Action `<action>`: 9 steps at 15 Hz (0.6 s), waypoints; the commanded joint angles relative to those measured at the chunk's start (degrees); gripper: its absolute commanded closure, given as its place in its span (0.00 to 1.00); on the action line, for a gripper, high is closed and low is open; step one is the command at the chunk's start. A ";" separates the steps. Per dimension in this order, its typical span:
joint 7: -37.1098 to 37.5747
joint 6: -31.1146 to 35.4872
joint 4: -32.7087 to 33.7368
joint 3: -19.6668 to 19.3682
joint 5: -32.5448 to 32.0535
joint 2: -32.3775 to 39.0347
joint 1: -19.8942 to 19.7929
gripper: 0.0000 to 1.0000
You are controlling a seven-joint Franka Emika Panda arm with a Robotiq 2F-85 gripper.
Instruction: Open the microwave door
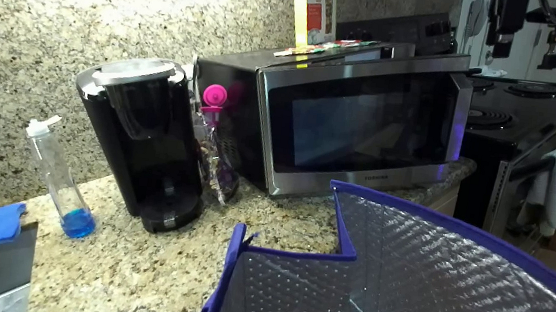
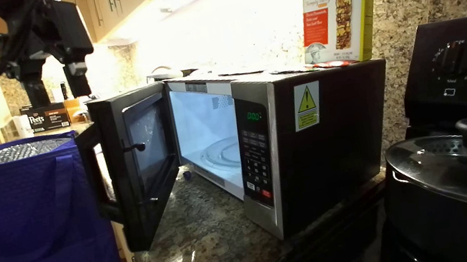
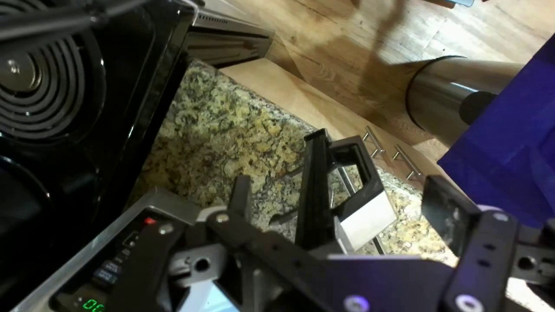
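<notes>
While the glossy, speckled counter (image 2: 207,227) carries the microwave (image 2: 293,144) left of the black stove (image 1: 532,115), the steel-framed door (image 1: 366,124) stands open; the gripper (image 3: 343,198), widely spread, grips nothing.

I see a coffee maker (image 1: 139,139) near the back edge of the counter (image 1: 136,276), a black stove (image 3: 117,104) along its side edge, and a purple bag (image 2: 23,221) past its front edge.
</notes>
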 commanded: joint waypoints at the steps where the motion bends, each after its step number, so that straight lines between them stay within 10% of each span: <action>1: -9.82 3.35 3.80 -2.08 -0.65 3.97 2.56 0.00; 9: -24.11 3.79 9.80 -3.66 6.13 14.36 5.07 0.00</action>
